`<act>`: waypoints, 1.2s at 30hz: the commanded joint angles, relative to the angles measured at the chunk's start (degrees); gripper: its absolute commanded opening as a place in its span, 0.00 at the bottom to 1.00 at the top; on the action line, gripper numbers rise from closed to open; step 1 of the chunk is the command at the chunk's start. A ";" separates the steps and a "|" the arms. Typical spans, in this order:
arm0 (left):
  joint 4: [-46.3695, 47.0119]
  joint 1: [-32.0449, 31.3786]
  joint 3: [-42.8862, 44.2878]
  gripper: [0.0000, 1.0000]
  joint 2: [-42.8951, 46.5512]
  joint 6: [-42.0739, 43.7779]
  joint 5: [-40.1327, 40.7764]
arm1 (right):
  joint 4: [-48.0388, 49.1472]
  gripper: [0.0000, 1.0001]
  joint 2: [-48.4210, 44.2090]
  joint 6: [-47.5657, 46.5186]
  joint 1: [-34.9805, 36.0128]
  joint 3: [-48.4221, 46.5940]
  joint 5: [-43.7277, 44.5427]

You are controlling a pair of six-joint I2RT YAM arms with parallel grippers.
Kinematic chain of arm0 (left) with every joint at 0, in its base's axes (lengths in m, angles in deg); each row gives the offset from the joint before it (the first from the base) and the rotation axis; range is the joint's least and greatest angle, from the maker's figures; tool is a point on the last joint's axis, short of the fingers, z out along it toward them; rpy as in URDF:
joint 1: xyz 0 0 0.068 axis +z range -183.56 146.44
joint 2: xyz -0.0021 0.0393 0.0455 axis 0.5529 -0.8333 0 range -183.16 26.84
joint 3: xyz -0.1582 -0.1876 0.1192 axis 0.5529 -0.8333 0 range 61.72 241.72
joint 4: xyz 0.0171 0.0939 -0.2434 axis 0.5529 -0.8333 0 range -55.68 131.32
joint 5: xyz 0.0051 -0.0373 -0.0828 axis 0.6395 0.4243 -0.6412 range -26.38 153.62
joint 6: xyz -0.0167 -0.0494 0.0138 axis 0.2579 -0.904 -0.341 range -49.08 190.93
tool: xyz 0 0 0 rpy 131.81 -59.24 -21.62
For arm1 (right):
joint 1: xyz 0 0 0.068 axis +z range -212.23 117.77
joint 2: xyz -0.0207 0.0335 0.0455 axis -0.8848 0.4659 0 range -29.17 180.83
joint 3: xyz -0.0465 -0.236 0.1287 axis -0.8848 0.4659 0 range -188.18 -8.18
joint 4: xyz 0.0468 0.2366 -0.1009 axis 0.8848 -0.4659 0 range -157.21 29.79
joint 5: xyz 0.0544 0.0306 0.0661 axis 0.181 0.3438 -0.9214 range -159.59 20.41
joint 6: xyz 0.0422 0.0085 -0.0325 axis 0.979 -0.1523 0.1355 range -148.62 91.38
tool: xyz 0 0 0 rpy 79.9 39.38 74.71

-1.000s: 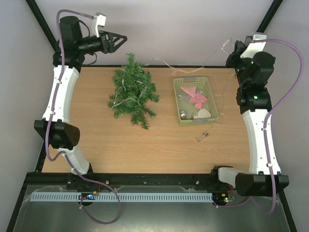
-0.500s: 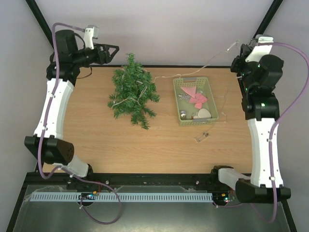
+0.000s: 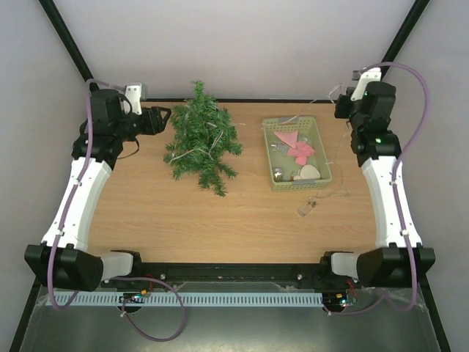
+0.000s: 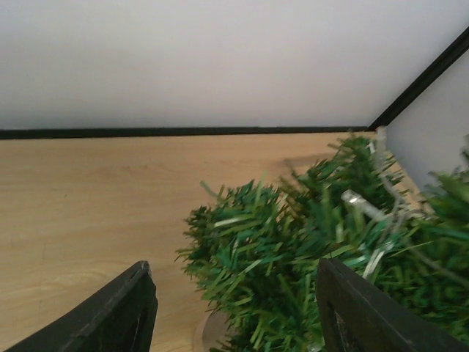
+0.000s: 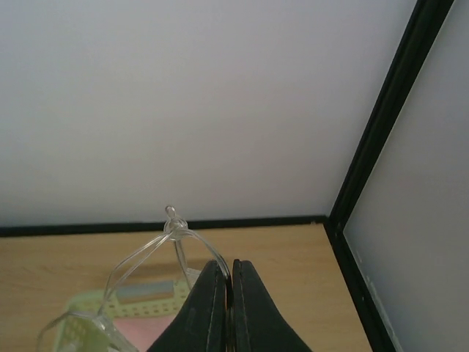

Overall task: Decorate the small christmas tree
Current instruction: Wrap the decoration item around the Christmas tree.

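Note:
The small christmas tree (image 3: 201, 139) stands upright on the wooden table, and pale strands of a clear light string run through its branches. My left gripper (image 3: 161, 117) is at the tree's left side, open. In the left wrist view green branches (image 4: 293, 249) fill the gap between the two black fingers (image 4: 124, 308) without touching either. My right gripper (image 3: 341, 101) is raised at the back right, shut on the clear light string (image 5: 172, 229), which loops up to a knot just above the fingertips.
A pale green basket (image 3: 323, 150) holding pink, silver and cream ornaments stands right of the tree. A small clear box (image 3: 308, 208) lies in front of it, with thin wire trailing nearby. Black frame posts rise at both back corners.
The left gripper has come down from the back left corner to the tree's side and narrowed slightly. The right gripper has dropped lower, still pinching the string.

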State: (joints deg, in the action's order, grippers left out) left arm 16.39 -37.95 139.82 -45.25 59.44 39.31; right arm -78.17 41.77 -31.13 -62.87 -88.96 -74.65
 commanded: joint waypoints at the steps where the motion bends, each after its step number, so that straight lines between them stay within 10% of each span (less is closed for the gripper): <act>1: 0.18 -0.25 -1.87 0.60 1.12 0.08 1.60 | -2.08 0.02 2.73 -0.70 0.44 -2.23 4.35; 10: -1.48 -0.98 -0.06 0.56 3.05 -1.54 4.28 | -10.58 0.02 -5.68 -0.41 1.39 0.98 5.74; 23: 2.00 -13.84 -2.80 0.54 11.85 5.10 6.35 | -28.57 0.02 -19.56 2.57 8.03 0.48 -18.27; 36: 20.90 -27.79 -15.98 0.56 18.01 9.49 -7.60 | -3.60 0.02 -30.62 26.82 9.79 12.21 -51.79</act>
State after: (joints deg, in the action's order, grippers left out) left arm 30.51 -61.40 124.54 -26.46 65.60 36.11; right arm -92.42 12.79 -14.56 -53.26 -80.04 -116.22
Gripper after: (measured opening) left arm 0.555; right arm 0.017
